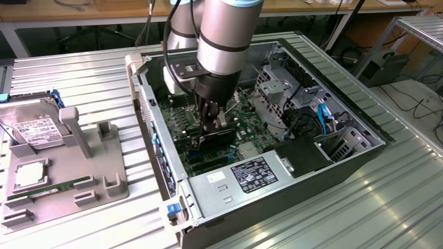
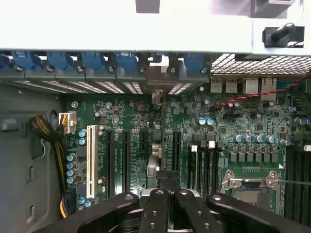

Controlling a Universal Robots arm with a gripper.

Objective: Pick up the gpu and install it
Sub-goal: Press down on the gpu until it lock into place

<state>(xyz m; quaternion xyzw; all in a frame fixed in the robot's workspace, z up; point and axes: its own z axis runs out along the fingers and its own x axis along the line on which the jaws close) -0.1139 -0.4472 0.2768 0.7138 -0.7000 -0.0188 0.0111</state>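
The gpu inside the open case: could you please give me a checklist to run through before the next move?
1. Gripper shut: ok.
2. gpu standing on edge over the motherboard, inside the case: ok.
3. Its silvery bracket facing the case's rear slot openings: ok.
4. gpu pressed fully into its slot: cannot tell.
5. Gripper clamping the gpu rather than just resting on its top edge: cannot tell.
6. Hard drive and memory stick on the grey holder, outside the case and away from the arm: ok.
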